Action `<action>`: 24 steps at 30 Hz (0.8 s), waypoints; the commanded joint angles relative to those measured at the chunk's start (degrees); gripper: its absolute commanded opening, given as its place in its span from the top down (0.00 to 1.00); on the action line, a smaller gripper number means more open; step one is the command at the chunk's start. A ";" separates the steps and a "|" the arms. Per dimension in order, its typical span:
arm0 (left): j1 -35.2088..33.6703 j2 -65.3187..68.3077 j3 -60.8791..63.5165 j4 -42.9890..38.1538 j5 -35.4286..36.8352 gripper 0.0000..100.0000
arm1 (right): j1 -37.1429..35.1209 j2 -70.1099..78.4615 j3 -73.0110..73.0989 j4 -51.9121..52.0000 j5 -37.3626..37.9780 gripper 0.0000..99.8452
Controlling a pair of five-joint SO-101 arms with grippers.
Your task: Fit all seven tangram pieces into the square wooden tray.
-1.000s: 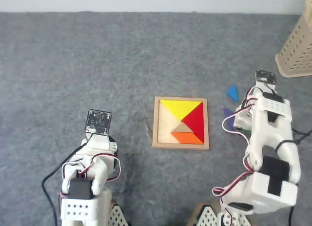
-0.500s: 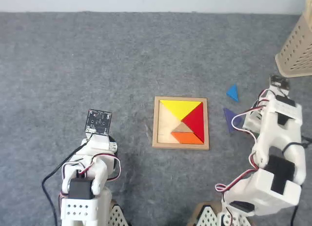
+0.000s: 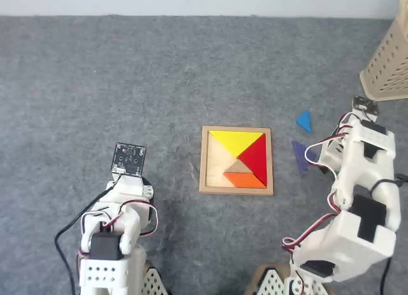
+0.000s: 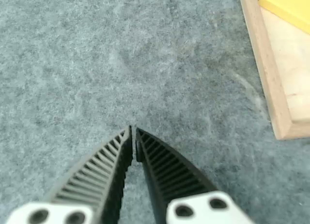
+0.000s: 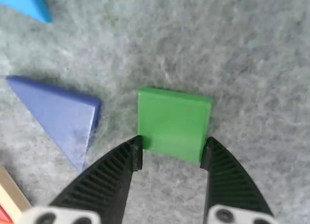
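The square wooden tray (image 3: 204,160) lies mid-table and holds a yellow triangle (image 3: 233,141), a red triangle (image 3: 255,157), an orange piece (image 3: 243,179) and a small tan triangle (image 3: 239,165). To its right on the carpet lie a small blue triangle (image 3: 305,121) and a purple triangle (image 3: 299,155). My right gripper (image 5: 172,149) is open, its fingertips flanking the near edge of a green square (image 5: 174,123), beside the purple triangle (image 5: 60,117). My left gripper (image 4: 133,132) is shut on nothing over bare carpet, left of the tray's corner (image 4: 271,88).
A beige slatted basket (image 3: 387,59) stands at the far right edge. The right arm (image 3: 360,180) rises beside the loose pieces. The left arm (image 3: 118,225) sits at the lower left. Grey carpet covers the table.
The right arm has swung to the right, away from the tray, uncovering the purple triangle. The left arm has not moved.
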 commanded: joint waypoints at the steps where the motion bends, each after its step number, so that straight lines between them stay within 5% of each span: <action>1: -0.26 -0.18 -0.31 0.26 0.53 0.99 | 0.92 0.92 -2.20 -1.45 -0.26 0.80; 7: -0.26 -0.18 -0.31 0.26 0.53 0.99 | 1.27 0.75 -2.46 -0.75 0.18 0.80; 12: -0.26 -0.18 -0.31 0.26 0.53 0.99 | 3.74 -0.48 -8.97 7.60 8.53 0.79; 24: -0.26 -0.18 -0.31 0.26 0.53 0.99 | -1.19 6.55 -15.56 9.45 11.25 0.79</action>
